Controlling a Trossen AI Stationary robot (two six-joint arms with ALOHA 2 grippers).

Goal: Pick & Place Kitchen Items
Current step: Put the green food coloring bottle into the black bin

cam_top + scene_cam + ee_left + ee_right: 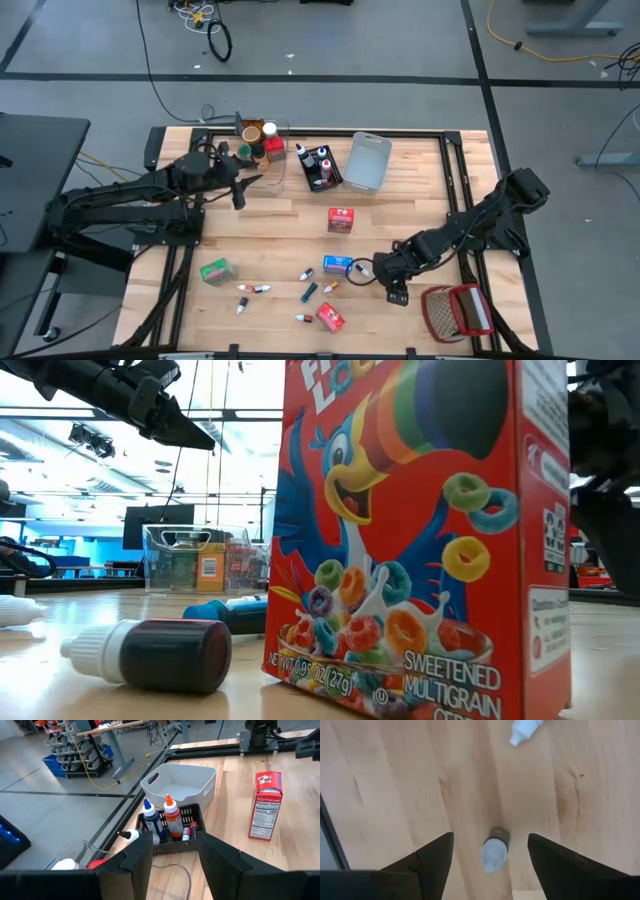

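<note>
One tiny tube (494, 851) lay between the released right claw (490, 862); light, slippery, best gripped across its body.

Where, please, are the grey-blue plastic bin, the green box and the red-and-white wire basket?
Grey-blue plastic bin (367, 163): high view, its floor.
Green box (214, 270): high view, its top face.
Red-and-white wire basket (458, 311): high view, its mesh.

Bare tabletop (420, 205) lies open across the middle, with only the red box (341, 219) standing there. The far edge is crowded by the clear bin (262, 145), black bin (320, 166) and grey-blue bin (367, 162), set side by side. Along the near edge, little tubes (252, 289) and small boxes (331, 318) are scattered, leaving narrow gaps, and the wire basket (458, 311) fills the near right corner.
</note>
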